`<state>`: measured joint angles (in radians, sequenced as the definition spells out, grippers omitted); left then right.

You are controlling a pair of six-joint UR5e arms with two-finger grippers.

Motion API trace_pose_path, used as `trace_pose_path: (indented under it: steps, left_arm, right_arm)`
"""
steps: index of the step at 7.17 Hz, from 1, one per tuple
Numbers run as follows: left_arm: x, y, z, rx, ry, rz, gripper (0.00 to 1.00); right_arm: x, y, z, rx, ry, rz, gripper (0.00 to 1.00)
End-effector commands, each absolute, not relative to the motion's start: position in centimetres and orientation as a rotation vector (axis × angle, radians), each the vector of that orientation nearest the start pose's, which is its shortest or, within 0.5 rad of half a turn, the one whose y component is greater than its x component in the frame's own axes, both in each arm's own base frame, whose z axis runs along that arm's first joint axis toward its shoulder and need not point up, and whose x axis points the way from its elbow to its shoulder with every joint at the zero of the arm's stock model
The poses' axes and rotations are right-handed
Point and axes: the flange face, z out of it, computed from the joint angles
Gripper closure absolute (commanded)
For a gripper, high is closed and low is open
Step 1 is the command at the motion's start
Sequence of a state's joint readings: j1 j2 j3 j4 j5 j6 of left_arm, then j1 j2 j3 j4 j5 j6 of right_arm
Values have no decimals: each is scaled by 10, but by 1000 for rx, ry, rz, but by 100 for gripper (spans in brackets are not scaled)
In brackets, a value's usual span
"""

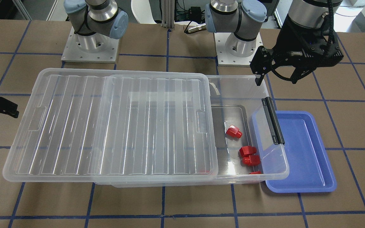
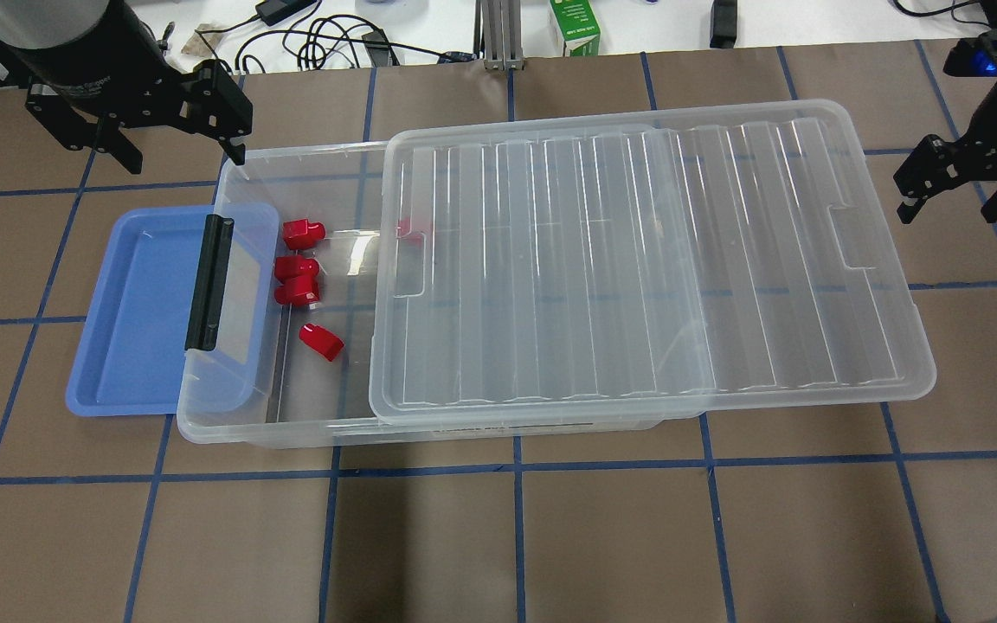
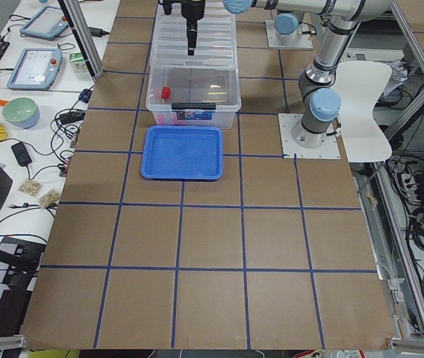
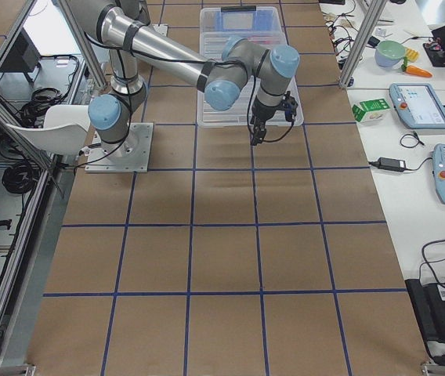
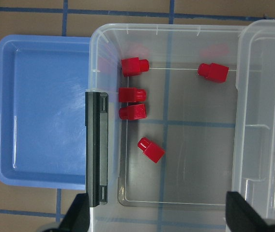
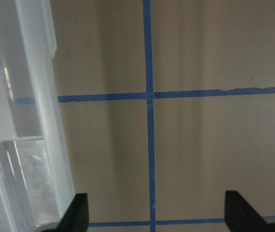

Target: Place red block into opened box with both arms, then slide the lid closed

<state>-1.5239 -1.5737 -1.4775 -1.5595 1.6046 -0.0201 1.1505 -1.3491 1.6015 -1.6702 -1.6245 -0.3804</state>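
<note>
1. Underneath, the brown table (image 2: 516,536) carries a grid of blue tape lines.
2. The clear box (image 2: 308,407) lies lengthwise across it, with its latch end toward the robot's left.
3. The ribbed clear lid (image 2: 602,260) rests on the box but is slid toward the robot's right, so it overhangs that end and leaves the latch end uncovered.
4. The left gripper (image 2: 187,164) hangs well above the uncovered end, its camera looking straight down into the box. Its fingers are spread wide and hold nothing.
5. The right gripper (image 2: 953,203) sits off the lid's overhanging end, above bare table and apart from the lid's rim. Its fingers too are wide apart and empty.
6. The blue tray (image 2: 139,303) lies at the box's latch end, one edge under the box's flared rim (whether the two touch, I cannot tell).
7. The black latch bar (image 2: 209,281) runs along the rim of that short end.
8. Five red blocks (image 5: 131,94) lie on the box floor in the uncovered part. Three form a column just inside the latch end, two of them touching. A fourth block (image 5: 150,149) lies apart and askew, and a fifth block (image 5: 213,72) lies near the lid's edge.
</note>
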Motion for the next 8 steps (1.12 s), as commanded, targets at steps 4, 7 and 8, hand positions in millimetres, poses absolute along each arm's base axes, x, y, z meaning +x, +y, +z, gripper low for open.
trace_pose_path:
  steps: [4, 7, 8]
  left_arm:
    - [-106, -504, 536, -107, 3100, -161, 0]
    - [-106, -503, 534, -108, 3095, -156, 0]
    - [-106, -503, 535, -108, 3096, -159, 0]
  right_arm:
    - [-100, -556, 352, 57, 3132, 217, 0]
    - [-83, -559, 351, 116, 3085, 187, 0]
    - [-70, -561, 351, 124, 3086, 188, 0]
